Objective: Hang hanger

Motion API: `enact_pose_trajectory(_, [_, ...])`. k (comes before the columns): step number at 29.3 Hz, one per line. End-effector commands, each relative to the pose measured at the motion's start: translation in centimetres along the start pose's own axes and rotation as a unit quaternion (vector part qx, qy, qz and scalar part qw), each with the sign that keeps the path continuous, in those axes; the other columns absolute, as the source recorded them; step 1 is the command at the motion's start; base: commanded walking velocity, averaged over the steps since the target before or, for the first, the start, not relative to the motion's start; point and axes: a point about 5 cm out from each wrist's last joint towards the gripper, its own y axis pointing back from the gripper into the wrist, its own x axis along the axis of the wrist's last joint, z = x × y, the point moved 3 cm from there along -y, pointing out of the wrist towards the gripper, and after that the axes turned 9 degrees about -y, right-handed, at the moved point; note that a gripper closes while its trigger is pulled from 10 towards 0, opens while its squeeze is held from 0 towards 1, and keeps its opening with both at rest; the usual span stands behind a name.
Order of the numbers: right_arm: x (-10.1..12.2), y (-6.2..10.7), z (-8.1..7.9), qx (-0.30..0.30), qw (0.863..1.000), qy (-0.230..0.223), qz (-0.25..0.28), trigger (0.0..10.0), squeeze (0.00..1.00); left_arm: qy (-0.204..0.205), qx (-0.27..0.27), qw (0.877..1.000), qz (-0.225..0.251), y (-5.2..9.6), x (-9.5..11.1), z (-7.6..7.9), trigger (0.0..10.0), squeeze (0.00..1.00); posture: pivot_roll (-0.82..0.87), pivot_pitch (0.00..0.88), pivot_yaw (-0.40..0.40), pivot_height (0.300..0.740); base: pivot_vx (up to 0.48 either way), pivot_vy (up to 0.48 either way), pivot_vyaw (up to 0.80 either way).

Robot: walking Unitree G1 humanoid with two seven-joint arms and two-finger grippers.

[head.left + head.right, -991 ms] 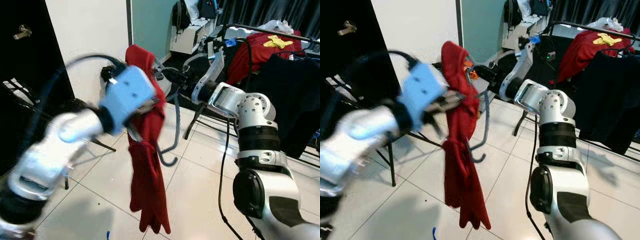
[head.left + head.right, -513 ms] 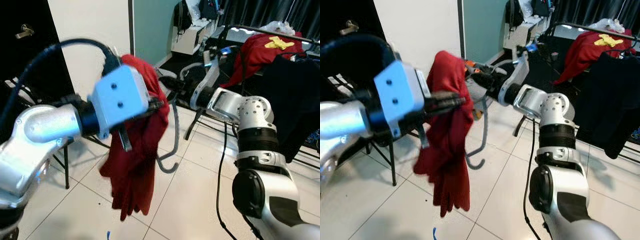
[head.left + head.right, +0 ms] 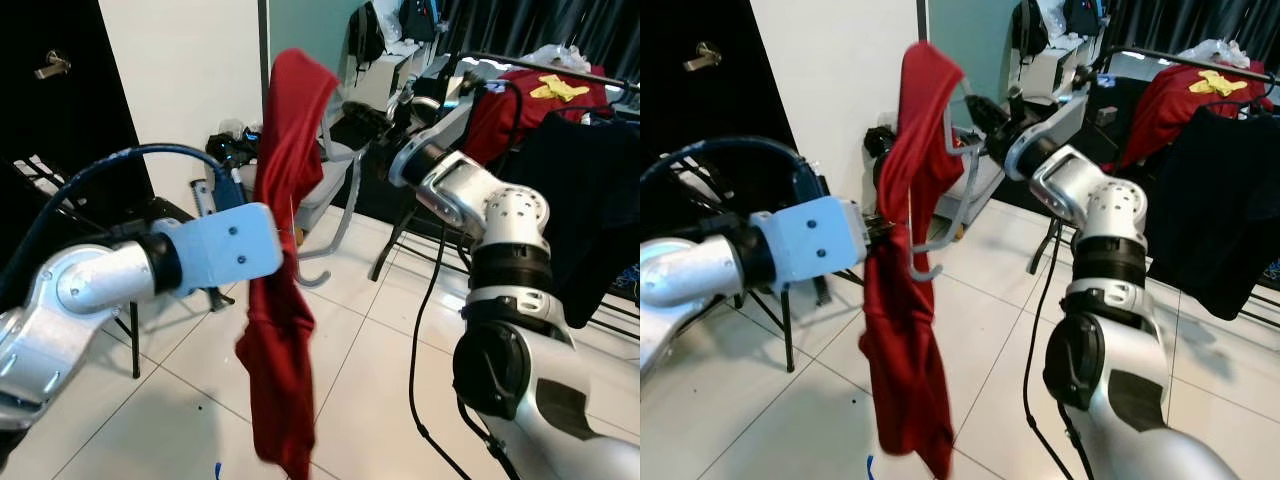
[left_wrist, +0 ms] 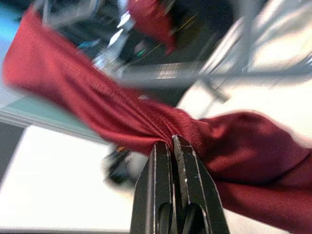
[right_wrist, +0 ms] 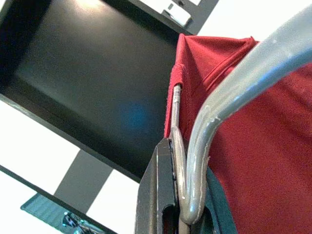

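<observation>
Up high, the right gripper [image 5: 181, 161] pinches the grey hanger [image 3: 962, 190], whose hook end curls upward well below it. A red shirt [image 3: 283, 300] drapes from the hanger's top and hangs toward the tiled floor [image 3: 370, 340]. Lower down, the left gripper [image 4: 173, 144] has its fingers pressed together on a bunched fold of that shirt.
</observation>
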Motion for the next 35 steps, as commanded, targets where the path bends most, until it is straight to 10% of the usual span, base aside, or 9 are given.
enact_pose_trajectory(1, [0.6,-0.1,-1.0,0.02,1.0,-0.006,0.017,10.0,0.0,-0.029,0.013,0.999,-0.018,0.4,-0.6,-0.7,10.0,0.0,-0.03,0.0,-0.041,0.74,0.0,0.0,0.0])
enact_pose_trajectory(12, [2.1,-0.1,-1.1,0.005,0.998,0.002,0.066,10.0,0.0,-0.068,0.064,0.993,-0.067,1.6,-2.7,-2.5,10.0,0.0,-0.03,0.0,-0.041,0.74,0.0,0.0,0.0])
enact_pose_trajectory(22, [5.2,1.1,0.9,-0.058,0.982,-0.019,0.179,10.0,0.0,0.05,-0.04,0.995,0.077,0.8,2.0,2.1,10.0,0.0,-0.03,0.0,-0.04,0.74,0.0,0.0,0.0])
enact_pose_trajectory(35, [4.5,0.5,0.9,-0.069,0.979,0.011,0.189,10.0,0.0,0.132,-0.021,0.966,0.223,-0.6,7.8,1.4,10.0,0.0,-0.03,0.0,-0.034,0.74,0.0,0.0,0.0])
